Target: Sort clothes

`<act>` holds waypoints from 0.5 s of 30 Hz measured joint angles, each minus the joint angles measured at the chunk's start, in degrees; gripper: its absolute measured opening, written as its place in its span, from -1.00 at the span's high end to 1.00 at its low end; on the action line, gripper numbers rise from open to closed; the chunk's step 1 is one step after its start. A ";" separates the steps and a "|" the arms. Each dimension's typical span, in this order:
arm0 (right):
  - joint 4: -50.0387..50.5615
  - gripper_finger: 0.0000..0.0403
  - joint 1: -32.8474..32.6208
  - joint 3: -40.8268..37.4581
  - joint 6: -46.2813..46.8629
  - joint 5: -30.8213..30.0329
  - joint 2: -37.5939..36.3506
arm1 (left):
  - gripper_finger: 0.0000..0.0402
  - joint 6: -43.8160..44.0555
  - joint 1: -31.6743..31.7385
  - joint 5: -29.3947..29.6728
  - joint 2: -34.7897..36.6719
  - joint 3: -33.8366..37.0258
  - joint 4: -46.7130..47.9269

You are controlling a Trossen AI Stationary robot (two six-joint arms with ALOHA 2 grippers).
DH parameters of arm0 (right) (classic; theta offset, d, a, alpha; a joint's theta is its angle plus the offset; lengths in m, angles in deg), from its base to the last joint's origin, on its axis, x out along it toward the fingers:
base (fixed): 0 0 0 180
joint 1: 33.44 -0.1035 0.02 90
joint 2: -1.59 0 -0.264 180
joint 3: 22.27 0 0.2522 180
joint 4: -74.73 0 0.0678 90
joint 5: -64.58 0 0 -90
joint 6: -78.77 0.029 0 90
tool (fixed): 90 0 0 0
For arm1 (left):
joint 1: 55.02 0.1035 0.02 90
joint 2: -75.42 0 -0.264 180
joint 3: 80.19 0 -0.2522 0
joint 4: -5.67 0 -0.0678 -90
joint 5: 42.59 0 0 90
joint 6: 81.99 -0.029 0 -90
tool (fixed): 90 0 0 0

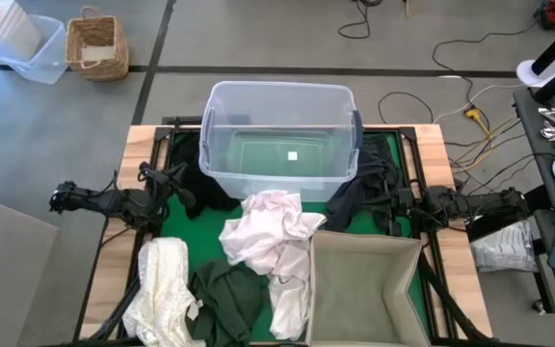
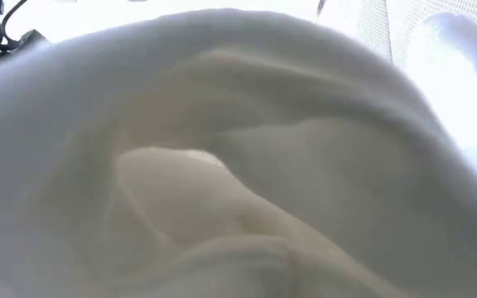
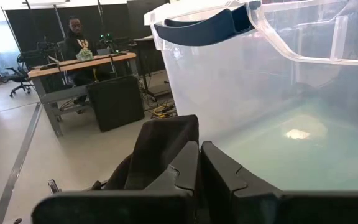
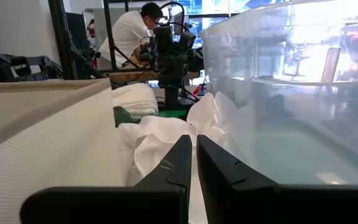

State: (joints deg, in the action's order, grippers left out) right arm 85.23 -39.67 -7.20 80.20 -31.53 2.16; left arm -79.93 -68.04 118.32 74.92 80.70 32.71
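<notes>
**A:** On the green mat (image 1: 186,217), what are the clothes like?

**B:** Soft and rumpled. A white garment (image 1: 270,229) lies bunched at the table's centre, with a strip trailing toward 6 o'clock beside the beige fabric box (image 1: 364,289). A cream garment (image 1: 167,289) lies in folds at 8 o'clock, touching a dark green garment (image 1: 224,294) crumpled between it and the white one. Black cloth (image 1: 205,188) lies at 10 o'clock against the tub, and a charcoal piece (image 1: 355,188) drapes at 2 o'clock by the tub's other side.

**A:** And the tub?

**B:** The clear plastic tub (image 1: 279,140) is rectangular with rounded corners, sits at 12 o'clock, and has a blue handle (image 3: 207,28) at its rim. No garment lies inside it.

**A:** The grippers?

**B:** The left gripper (image 3: 199,155) sits at 9 o'clock, fingers pressed together, a fold of black cloth draped at them; I cannot tell whether it is pinched. The right gripper (image 4: 194,149) sits at 3 o'clock, fingers closed with only a sliver between, empty, facing the white garment with the box wall (image 4: 48,143) on one side and the tub on the other.

**A:** Anything hard to make out?

**B:** The low view is filled with pale cloth (image 2: 238,165) right against the lens. The box and the cream garment are cut off at the table's near edge. A wicker basket (image 1: 96,46) stands on the floor beyond, and people sit at desks beyond the table.
</notes>
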 joint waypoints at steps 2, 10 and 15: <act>-0.01 0.91 -0.01 0.00 -0.39 -0.02 0.00 | 1.00 -0.01 0.02 -0.01 -0.01 -0.01 0.01; 0.01 0.91 0.00 0.00 1.49 -0.02 -0.02 | 1.00 0.00 0.02 0.01 0.01 -0.01 0.02; 0.01 0.91 -0.01 0.00 1.49 -0.02 0.00 | 1.00 -0.02 0.00 0.01 -0.01 -0.01 0.02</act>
State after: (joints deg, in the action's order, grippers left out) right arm 85.24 -39.68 -7.20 81.69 -31.55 2.16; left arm -79.95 -68.04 118.33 74.91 80.69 32.73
